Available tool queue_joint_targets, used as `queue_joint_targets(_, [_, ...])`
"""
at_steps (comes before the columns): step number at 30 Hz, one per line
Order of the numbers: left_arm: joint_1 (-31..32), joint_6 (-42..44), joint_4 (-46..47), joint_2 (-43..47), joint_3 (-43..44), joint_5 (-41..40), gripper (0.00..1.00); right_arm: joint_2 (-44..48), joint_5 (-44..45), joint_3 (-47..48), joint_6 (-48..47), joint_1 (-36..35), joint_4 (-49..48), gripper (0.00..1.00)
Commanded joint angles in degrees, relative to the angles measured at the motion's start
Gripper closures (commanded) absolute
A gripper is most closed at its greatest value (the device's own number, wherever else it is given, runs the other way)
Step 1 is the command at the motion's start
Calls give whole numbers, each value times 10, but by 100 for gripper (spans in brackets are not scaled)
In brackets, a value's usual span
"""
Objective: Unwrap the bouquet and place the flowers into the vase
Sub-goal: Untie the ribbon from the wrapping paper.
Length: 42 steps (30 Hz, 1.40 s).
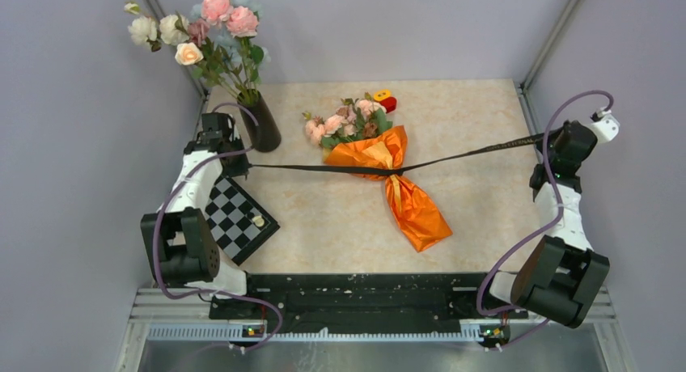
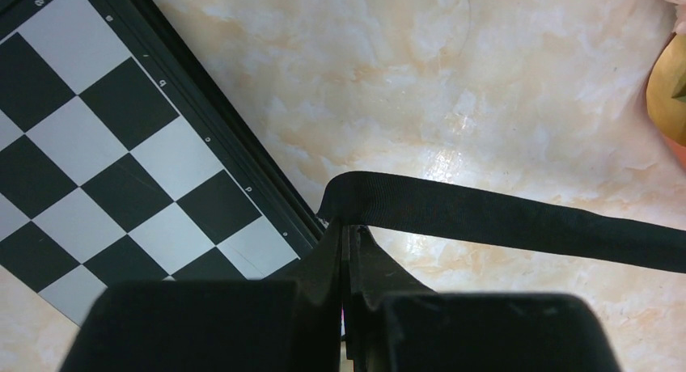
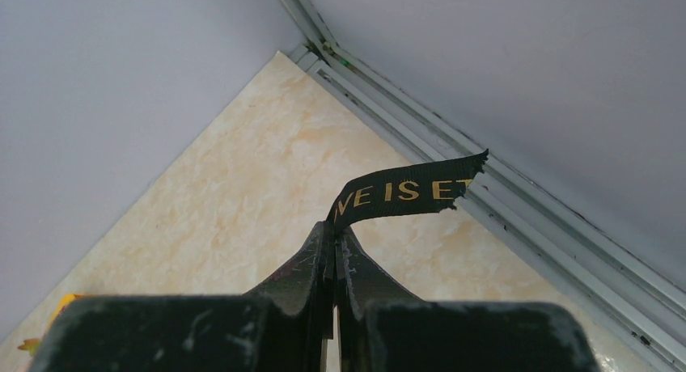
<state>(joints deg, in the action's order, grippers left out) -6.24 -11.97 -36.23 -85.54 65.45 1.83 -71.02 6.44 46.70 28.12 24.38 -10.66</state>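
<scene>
Legible: gold capitals "VE IS ET" on the long black woven ribbon (image 3: 404, 190), centre of the right wrist view, clipped at both ends. Top view, right: gold lettering too small to read. Black-and-white chequered board (image 2: 105, 162), left wrist view: white border marks unreadable.

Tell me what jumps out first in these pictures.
A black ribbon stretches taut across the table, its ends pinched in the shut left gripper and right gripper. At its middle lies the orange-wrapped bouquet. A black vase holding tall flowers stands at the far left.
</scene>
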Motion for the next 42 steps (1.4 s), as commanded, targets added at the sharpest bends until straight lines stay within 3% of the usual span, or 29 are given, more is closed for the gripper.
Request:
queue_joint_targets(1, [-15, 7, 7, 28, 7, -11, 100, 1, 29, 38, -7, 13, -15, 100])
queue_joint_targets(14, [-52, 8, 11, 45, 3, -13, 100, 0, 50, 55, -12, 27, -4, 100])
queue_joint_targets(42, [-88, 2, 19, 85, -12, -108, 100, 0, 64, 100, -18, 74, 20, 100])
